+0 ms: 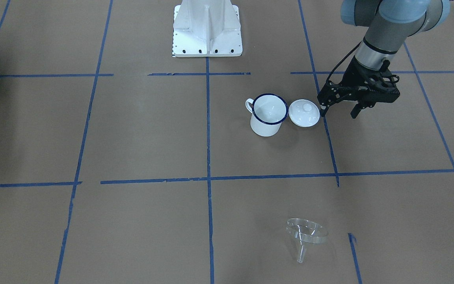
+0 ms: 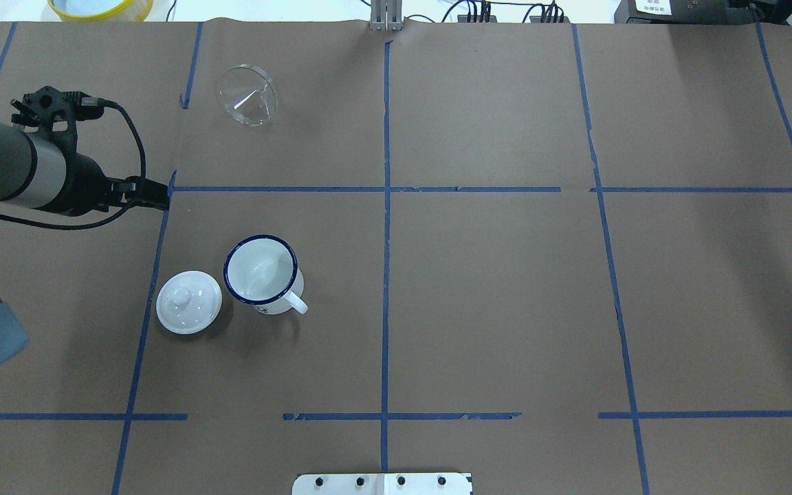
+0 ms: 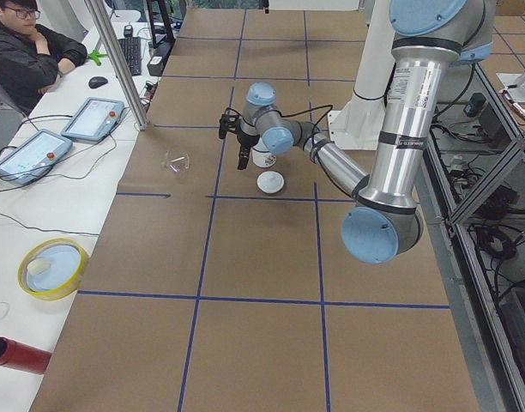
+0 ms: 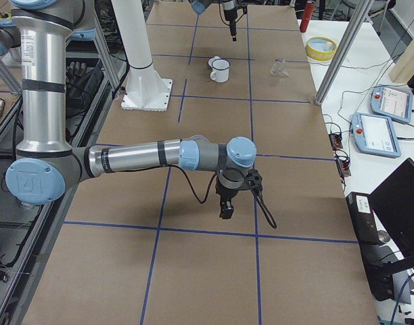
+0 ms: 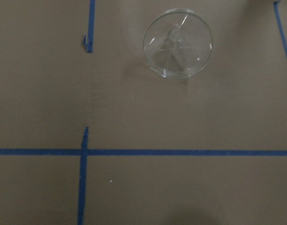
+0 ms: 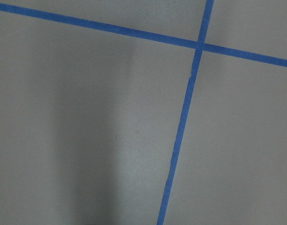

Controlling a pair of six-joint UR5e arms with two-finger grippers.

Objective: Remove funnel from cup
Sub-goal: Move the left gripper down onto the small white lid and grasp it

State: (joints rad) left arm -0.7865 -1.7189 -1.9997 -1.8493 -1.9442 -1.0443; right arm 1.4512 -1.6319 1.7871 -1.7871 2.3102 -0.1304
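Note:
The clear funnel (image 1: 306, 236) lies on its side on the brown table, far from the robot, apart from the cup; it also shows in the overhead view (image 2: 248, 95) and the left wrist view (image 5: 177, 43). The white cup (image 1: 268, 114) with a dark blue rim stands upright and empty (image 2: 262, 273). My left gripper (image 1: 339, 113) is open and empty, hovering beside the white knobbed lid (image 1: 304, 113), between cup and funnel in the overhead view (image 2: 157, 194). My right gripper (image 4: 226, 206) hangs over bare table far from the cup; I cannot tell whether it is open or shut.
The white lid (image 2: 188, 302) lies next to the cup, touching or nearly so. The robot base (image 1: 207, 31) stands at the near edge. A yellow bowl (image 2: 100, 5) sits beyond the table's far edge. A person (image 3: 27, 47) sits at a side desk with tablets.

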